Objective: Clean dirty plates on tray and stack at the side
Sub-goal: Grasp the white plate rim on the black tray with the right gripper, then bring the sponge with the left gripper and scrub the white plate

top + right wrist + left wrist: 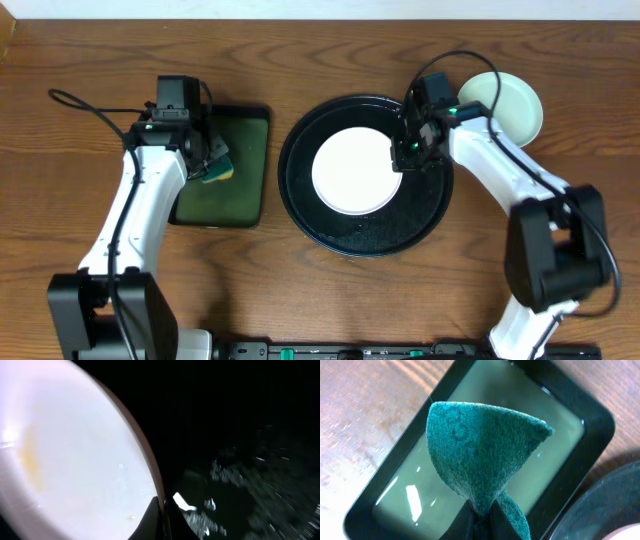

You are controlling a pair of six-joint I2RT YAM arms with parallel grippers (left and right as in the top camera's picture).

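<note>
- Overhead: my left claw [213, 158] is clenched on a sponge [222, 171] and hangs over the dark green tray [245, 150], which lies under it and to its right.
- Overhead: my right claw [407, 152] sits at the right edge of the white plate [350, 170]. The plate lies to the claw's left, inside the black tray [430, 212]. A mint plate [510, 105] rests on the table behind this claw, off the tray.
- Left wrist: the fingers [465, 527] pinch the sponge [480, 450] at its narrow end, and it fans out wide ahead of them. Below it lies the green tray [600, 420], wet inside. The black tray's rim [615, 505] shows to the right.
- Right wrist: my right claw [162, 520] is closed on the white plate's rim — one finger on each side. The plate [75, 460] spreads to the left with a faint yellow smear [27, 457]. The wet black tray [240, 435] fills the right.
</note>
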